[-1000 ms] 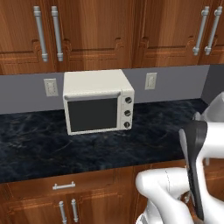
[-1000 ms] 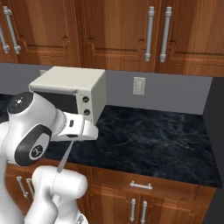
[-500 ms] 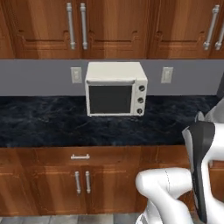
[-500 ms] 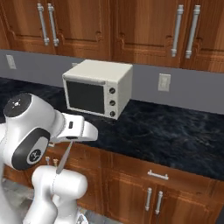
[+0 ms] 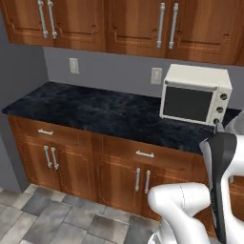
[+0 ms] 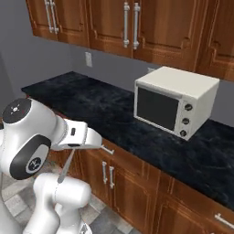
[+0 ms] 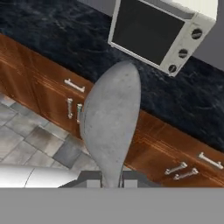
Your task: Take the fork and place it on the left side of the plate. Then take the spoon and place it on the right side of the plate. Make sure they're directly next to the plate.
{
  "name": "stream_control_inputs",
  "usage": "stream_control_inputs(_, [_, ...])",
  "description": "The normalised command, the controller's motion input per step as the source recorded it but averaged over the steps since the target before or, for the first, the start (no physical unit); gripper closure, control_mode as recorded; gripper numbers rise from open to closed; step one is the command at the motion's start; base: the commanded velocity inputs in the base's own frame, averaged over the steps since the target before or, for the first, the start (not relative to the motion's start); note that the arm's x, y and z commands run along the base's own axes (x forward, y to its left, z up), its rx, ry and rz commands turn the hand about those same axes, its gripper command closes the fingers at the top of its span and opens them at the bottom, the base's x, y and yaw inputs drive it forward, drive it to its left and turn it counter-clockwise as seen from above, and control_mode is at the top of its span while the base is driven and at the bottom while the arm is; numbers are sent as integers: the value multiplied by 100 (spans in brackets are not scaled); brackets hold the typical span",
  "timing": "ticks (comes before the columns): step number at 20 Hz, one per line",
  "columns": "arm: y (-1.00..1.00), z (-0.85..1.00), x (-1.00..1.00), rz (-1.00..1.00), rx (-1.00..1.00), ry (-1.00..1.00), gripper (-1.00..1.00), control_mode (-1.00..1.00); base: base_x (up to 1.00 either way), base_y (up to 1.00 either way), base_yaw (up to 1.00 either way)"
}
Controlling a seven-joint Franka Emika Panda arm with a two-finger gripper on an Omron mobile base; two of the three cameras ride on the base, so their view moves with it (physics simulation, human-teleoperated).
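Held in the gripper [image 7: 112,183]: the spoon [image 7: 110,127], plain silver-grey metal all over, with a broad oval bowl narrowing to a slim neck. Seen large in the hand view, bowl rising up the middle of the picture from between the two dark fingertips [image 7: 91,180], which press close on the neck from either side. Jaws nearly shut, clamped on the spoon. In the right base view, visible as a thin grey sliver [image 6: 66,167] slanting down and to the left from the end of the white arm, in mid-air in front of the lower cabinets, not touching counter or floor.

Behind the spoon: a dark marbled countertop [image 5: 95,112] running along a grey wall, bare stone over most of its length. Standing on it toward the right, a cream toaster oven [image 5: 194,94] with a dark glass door, closed, and three round knobs in a column down its right edge; contents not discernible through the glass. Above, wooden wall cabinets [image 5: 128,24] with long silver bar handles, doors shut. Below the counter, matching wooden base cabinets [image 5: 95,167] and drawers with silver pulls, all shut. Two pale outlets [image 5: 73,65] on the wall. Grey tiled floor [image 5: 57,221] underneath.
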Motion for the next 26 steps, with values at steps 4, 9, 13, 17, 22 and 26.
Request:
stream_control_inputs(4, [0, 0, 0, 0, 0, 0, 100, 100, 0, 75, 63])
stream_control_inputs(9, [0, 0, 0, 0, 0, 0, 100, 100, 10, 63, 67])
stream_control_inputs(13, [0, 0, 0, 0, 0, 0, 100, 100, 29, 59, 68])
stream_control_inputs(17, [0, 0, 0, 0, 0, 0, 100, 100, 63, 40, 58])
stream_control_inputs(22, [0, 0, 0, 0, 0, 0, 100, 100, 83, 20, 50])
stream_control_inputs(26, [0, 0, 0, 0, 0, 0, 100, 100, 98, 9, 44])
